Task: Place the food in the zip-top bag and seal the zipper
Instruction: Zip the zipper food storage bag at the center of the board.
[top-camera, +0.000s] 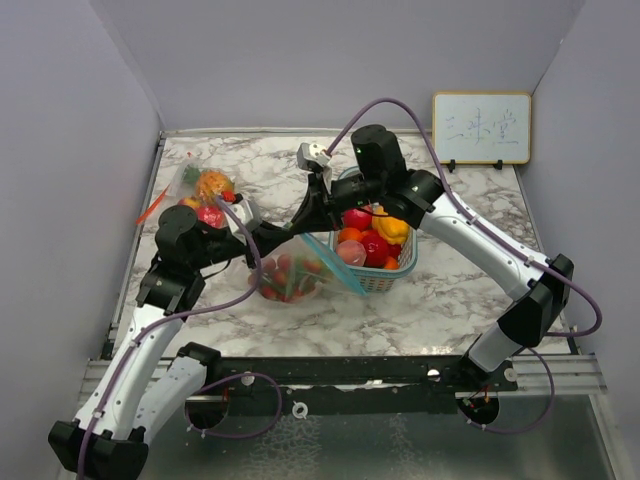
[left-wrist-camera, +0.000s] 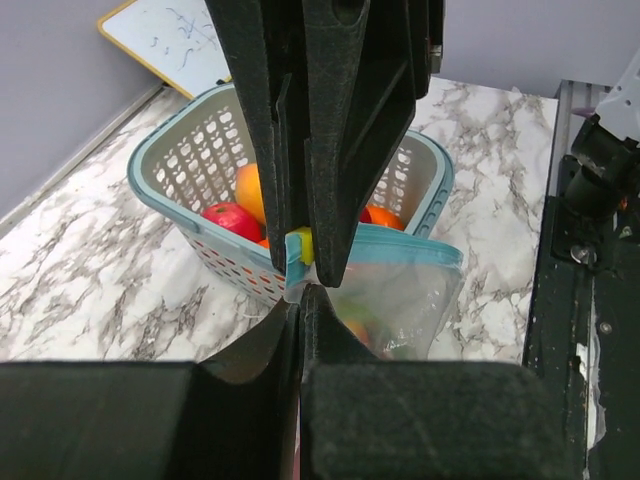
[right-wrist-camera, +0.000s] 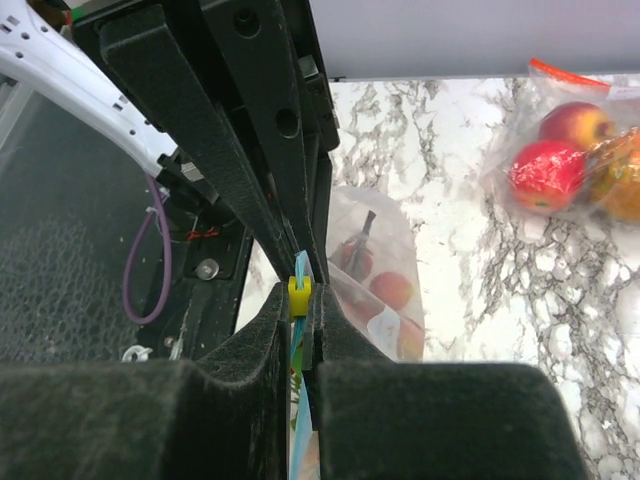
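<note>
**Both pincers clamped on the zipper; food split between bag and basket**

Writing: a wood-framed whiteboard (top-camera: 481, 127) leans at the counter's far right corner. Its thin blue strokes are too faint for us to read.

Counter (top-camera: 450, 300): smooth, white marble pattern with grey veins.

Zip-top bag (left-wrist-camera: 400, 290): clear, soft, crinkled film with a blue zipper strip along the top and a small yellow slider (right-wrist-camera: 298, 289). We note it near the middle of the counter, just beside the basket's left wall, zipper edge lifted.

Left pincer (left-wrist-camera: 301, 300): jaws pressed together on the zipper strip, right at the slider. Right pincer (right-wrist-camera: 301, 310): jaws likewise pinched on the same strip from the opposite side, the two sets of tips almost meeting.

The food (right-wrist-camera: 390, 290): glossy, rounded plastic pieces. Red and pink ones lie inside the zip-top bag; red, orange and yellow ones are heaped in the basket (left-wrist-camera: 200, 150), a teal plastic tub with perforated walls and rounded corners.

Second bag (right-wrist-camera: 570, 150): at the far left corner, clear film, orange-red strip, holding round red and orange fruit.
</note>
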